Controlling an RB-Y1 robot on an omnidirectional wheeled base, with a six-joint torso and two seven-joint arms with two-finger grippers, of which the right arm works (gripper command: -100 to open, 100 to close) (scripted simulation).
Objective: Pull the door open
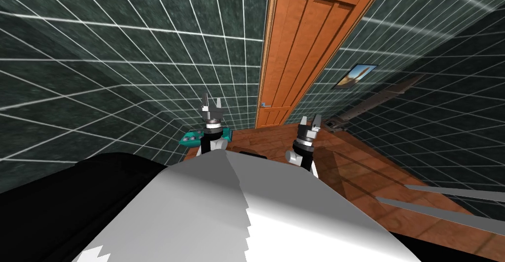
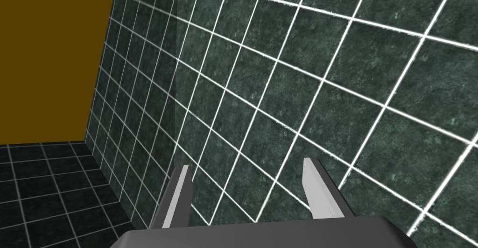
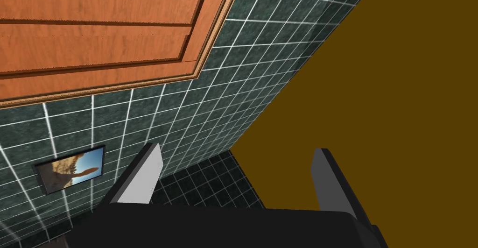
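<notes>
An orange-brown panelled door (image 1: 308,47) stands shut in the dark green tiled wall ahead, with a small light handle (image 1: 265,105) low on its left edge. Part of the door (image 3: 102,30) and its frame lies beyond my right hand in the right wrist view. My left gripper (image 1: 211,103) is raised left of the door, open, with nothing between its fingers (image 2: 179,191). My right gripper (image 1: 310,121) is held up below the door's right side, open and empty, well short of the handle.
A teal object (image 1: 193,137) sits on the floor by the left wall. A framed picture (image 1: 355,75) hangs on the wall to the right of the door, above a long grey fixture (image 1: 379,98). Brown plank floor (image 1: 375,175) runs toward the door between tiled walls.
</notes>
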